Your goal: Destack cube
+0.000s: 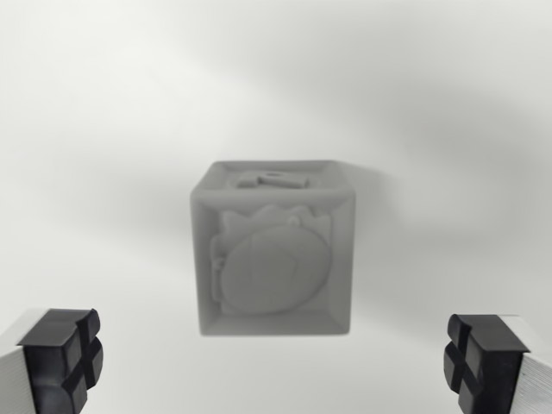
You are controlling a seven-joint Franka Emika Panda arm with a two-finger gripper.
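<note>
A grey cube (272,248) with a raised relief figure on its facing side sits in the middle of the wrist view, on a pale surface. A second relief shows on the face at its top edge. I cannot tell whether another cube lies beneath it. My gripper (274,360) is open, its two black fingertips (62,358) at the bottom corners of the view, spread far wider than the cube. Nothing is between the fingers, and the cube lies beyond them, apart from both.
A plain white-grey surface (103,129) surrounds the cube on all sides, with a soft shadow to the cube's right.
</note>
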